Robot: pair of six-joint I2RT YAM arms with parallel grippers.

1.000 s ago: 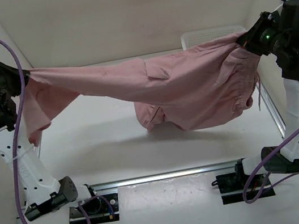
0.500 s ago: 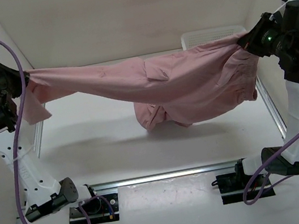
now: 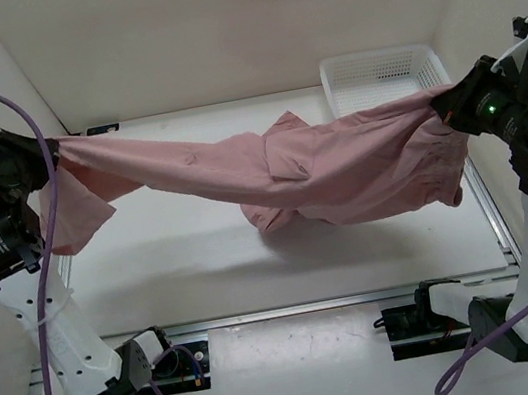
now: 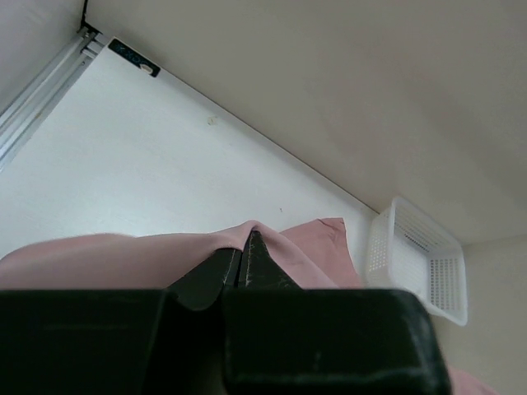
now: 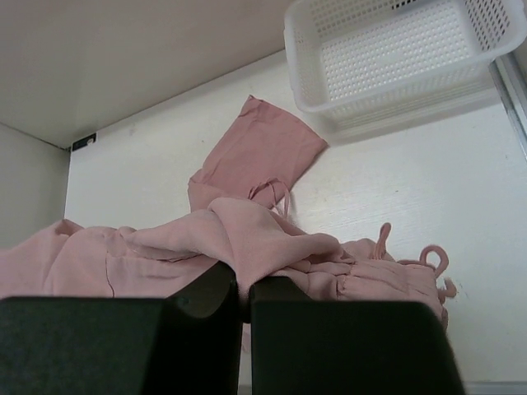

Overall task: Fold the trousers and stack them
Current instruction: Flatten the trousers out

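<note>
Top external view: trousers (image 3: 319, 163) hung stretched just in front of basket (image 3: 380, 72), middle sagging, prob. to spread them for folding. Left gripper (image 3: 51, 150), well left of basket, pinched one end. Right gripper (image 3: 439, 105), by basket's near-right corner, pinched the other.

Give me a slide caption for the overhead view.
The left gripper and right gripper, both shut, stretch pink trousers over the table, near a white basket.
</note>
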